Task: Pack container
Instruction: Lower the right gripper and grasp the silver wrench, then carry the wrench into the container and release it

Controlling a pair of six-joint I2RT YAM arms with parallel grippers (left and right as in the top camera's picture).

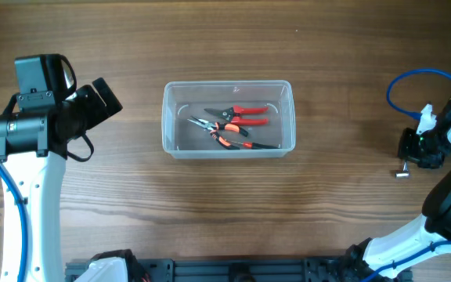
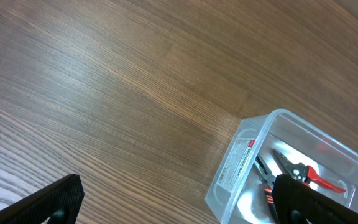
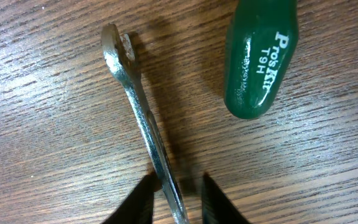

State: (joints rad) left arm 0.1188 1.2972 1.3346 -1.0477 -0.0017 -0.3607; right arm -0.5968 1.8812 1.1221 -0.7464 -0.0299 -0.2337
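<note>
One container (image 1: 165, 117), green handle (image 3: 260, 59) — "Pro'sKit T9H"

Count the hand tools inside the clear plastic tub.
2. Red-handled snips lie toward the far wall of the clear rectangular plastic tub; orange-and-black-handled long-nose pliers lie nearer the front wall. None appears hidden.

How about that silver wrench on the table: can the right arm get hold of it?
Probably yes. The right gripper hangs just over the wrench, closing, one finger on each side of its shaft, with nothing on top. The green handle lies beside it, apart, and looks out of the way.
</note>
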